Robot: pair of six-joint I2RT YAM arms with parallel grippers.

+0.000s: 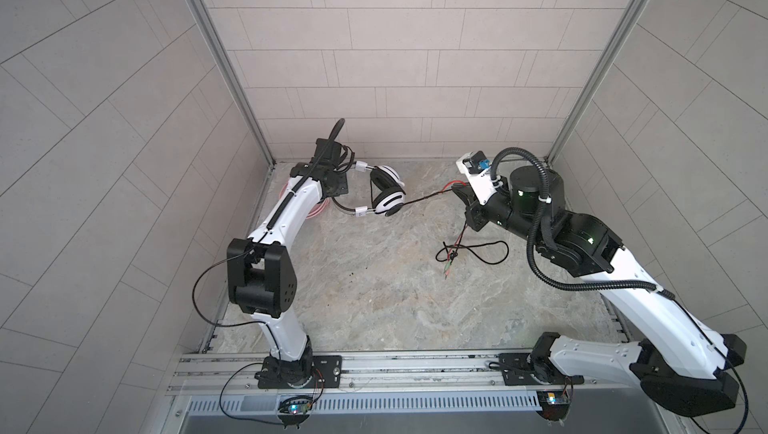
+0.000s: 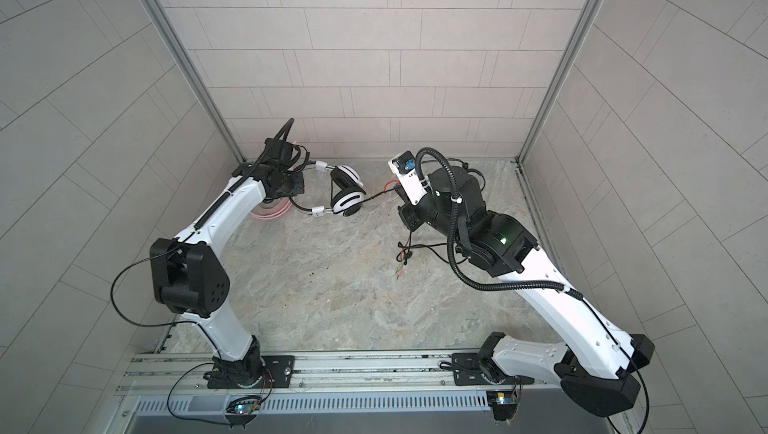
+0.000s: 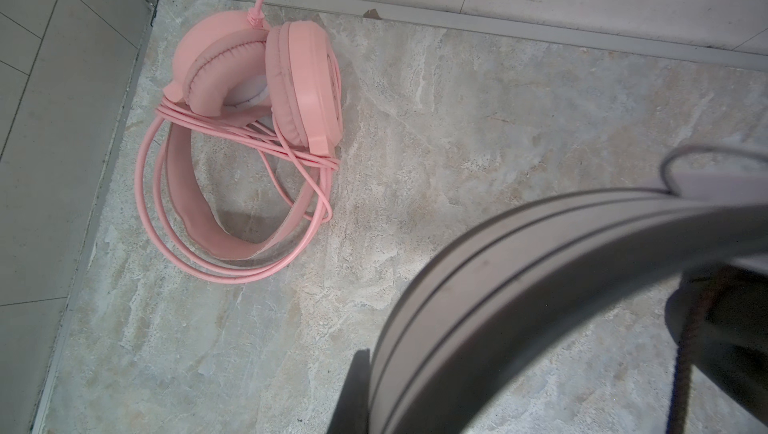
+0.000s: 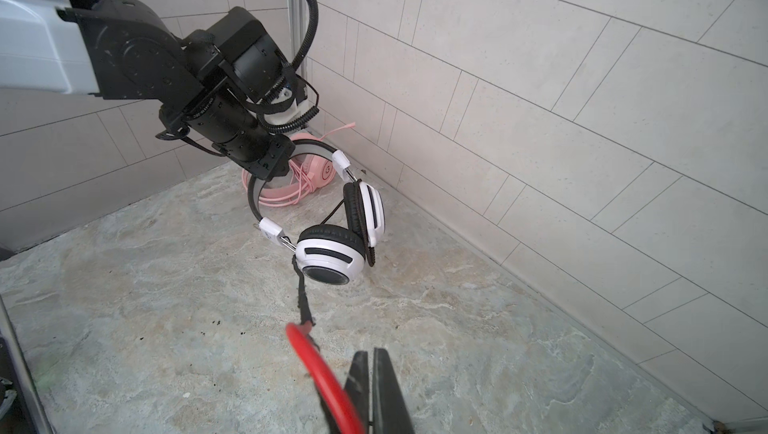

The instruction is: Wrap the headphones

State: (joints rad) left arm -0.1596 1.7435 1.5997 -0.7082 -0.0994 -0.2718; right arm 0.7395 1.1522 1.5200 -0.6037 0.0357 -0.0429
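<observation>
White-and-black headphones (image 1: 388,191) hang above the table with the ear cups pointing right. My left gripper (image 1: 338,186) is shut on their thin headband (image 3: 519,270), which fills the near part of the left wrist view. Their black cable (image 1: 428,197) runs taut from the lower ear cup (image 4: 328,257) to my right gripper (image 4: 370,355), which is shut on it beside a red wire (image 4: 320,365). The cable's tail (image 1: 473,251) hangs down and loops on the table. Pink headphones (image 3: 249,78) lie in the back left corner with their pink cable (image 3: 232,278) coiled around them.
The marble table top (image 1: 374,307) is walled by tiled panels at the back and both sides. A metal rail (image 1: 374,365) with both arm bases runs along the front edge. The pink headphones (image 2: 270,213) sit under the left arm.
</observation>
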